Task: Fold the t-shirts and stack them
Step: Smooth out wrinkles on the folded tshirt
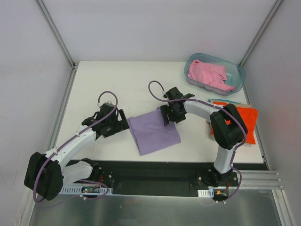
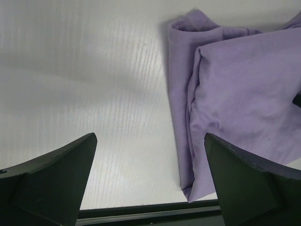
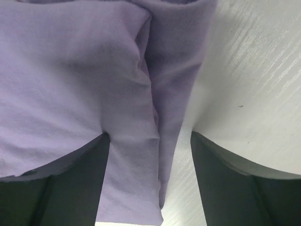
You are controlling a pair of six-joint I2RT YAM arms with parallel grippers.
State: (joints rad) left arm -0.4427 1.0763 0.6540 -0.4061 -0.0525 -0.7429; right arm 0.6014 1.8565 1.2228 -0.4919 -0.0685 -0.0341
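The lavender-purple t-shirt [image 1: 154,133] lies folded in a rough rectangle at the table's middle front. My left gripper [image 1: 123,125] is open at its left edge; in the left wrist view the shirt [image 2: 235,94] lies right of the gap, with one finger [image 2: 249,179] over its edge. My right gripper [image 1: 165,117] is open over the shirt's top right corner; in the right wrist view a fold of the shirt [image 3: 141,141] runs between the spread fingers [image 3: 70,188]. The orange t-shirt [image 1: 247,120] lies folded at the right. The pink t-shirt [image 1: 209,74] lies crumpled in the tub. No teal shirt is in view.
The translucent blue-green tub [image 1: 239,73] stands at the back right. A thin blue-edged sheet [image 1: 221,101] pokes out beside the orange shirt. White walls close in the table on the left, back and right. The table's front edge [image 2: 141,209] is just below the left gripper.
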